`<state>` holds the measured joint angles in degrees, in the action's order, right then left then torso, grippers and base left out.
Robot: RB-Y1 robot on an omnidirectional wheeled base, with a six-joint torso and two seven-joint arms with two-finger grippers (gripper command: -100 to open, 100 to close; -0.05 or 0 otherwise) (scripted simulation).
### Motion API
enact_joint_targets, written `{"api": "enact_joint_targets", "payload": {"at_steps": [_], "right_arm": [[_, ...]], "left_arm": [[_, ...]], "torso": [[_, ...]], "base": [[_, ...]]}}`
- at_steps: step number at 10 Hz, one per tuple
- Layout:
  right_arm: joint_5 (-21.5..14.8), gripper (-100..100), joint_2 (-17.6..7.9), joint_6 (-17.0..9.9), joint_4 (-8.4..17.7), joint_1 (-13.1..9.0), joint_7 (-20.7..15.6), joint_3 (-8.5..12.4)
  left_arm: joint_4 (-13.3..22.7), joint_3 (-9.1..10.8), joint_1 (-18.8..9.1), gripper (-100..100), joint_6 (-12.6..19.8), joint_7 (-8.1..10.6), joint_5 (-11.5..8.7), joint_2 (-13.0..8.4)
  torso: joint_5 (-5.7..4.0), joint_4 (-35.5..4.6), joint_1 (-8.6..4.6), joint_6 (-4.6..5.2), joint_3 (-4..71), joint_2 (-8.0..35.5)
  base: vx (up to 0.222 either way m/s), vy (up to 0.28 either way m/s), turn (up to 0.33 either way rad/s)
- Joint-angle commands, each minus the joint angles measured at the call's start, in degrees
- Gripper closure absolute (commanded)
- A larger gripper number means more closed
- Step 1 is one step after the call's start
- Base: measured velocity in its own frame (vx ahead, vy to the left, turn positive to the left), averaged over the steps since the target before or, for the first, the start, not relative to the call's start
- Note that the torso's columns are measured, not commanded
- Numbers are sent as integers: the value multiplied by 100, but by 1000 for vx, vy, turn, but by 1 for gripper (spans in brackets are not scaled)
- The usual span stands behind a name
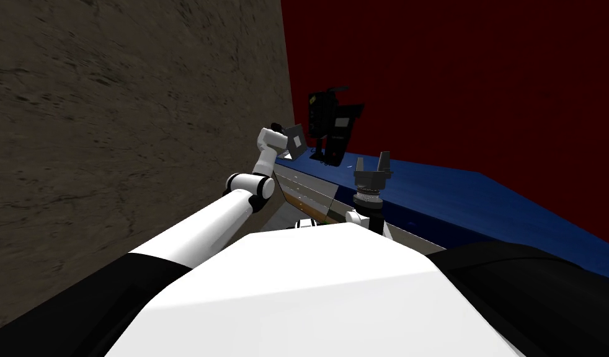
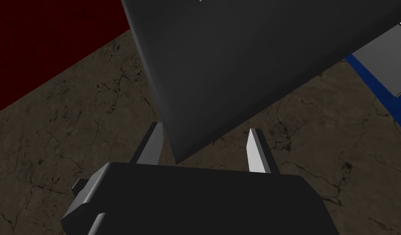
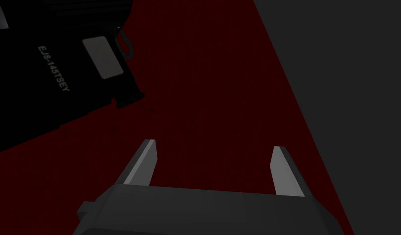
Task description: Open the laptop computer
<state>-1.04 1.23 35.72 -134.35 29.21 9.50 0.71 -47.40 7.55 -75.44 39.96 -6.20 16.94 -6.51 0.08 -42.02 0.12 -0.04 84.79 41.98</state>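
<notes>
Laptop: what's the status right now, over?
Left gripper open, fingers either side of a corner of the laptop lid. Lid partly raised. Right gripper open, over the blue desk. Black machine beside the laptop, not blocking.

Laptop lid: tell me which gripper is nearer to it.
Left. The left gripper, open, straddles a corner of the laptop lid; the right gripper stands open farther along the blue table, apart from the lid.

- laptop lid [image 2: 236, 61]: smooth, matt dark grey, no shine at all
- brown surface [image 2: 73, 134]: rough, cracked, looks like stone
- desk top [image 1: 458, 192]: smooth blue
- red wall [image 1: 452, 74]: flat, matt
</notes>
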Motion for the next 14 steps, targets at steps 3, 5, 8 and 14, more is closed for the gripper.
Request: {"api": "enact_joint_targets", "payload": {"at_steps": [3, 5, 8, 14], "right_arm": [[0, 0, 0, 0, 0, 0, 0, 0], [0, 0, 1, 0, 0, 0, 0, -1], [0, 0, 0, 0, 0, 0, 0, 0], [0, 0, 1, 0, 0, 0, 0, 0]], "left_arm": [[93, 199, -188, 100, 498, 133, -212, 78], [79, 233, -214, 100, 574, 141, -253, 90], [141, 577, -330, 100, 1055, 381, -573, 168], [225, 1087, -510, 100, 1723, 734, -1042, 277]], "torso": [[-7, -16, -14, 9, -17, 23], [-9, -31, -16, 6, -29, 42], [1, -41, 9, 2, -28, 38], [-8, -41, -13, 1, -33, 47]], "base": [[39, 64, -13], [20, 48, -12], [67, 92, -6], [55, 90, 0]]}}
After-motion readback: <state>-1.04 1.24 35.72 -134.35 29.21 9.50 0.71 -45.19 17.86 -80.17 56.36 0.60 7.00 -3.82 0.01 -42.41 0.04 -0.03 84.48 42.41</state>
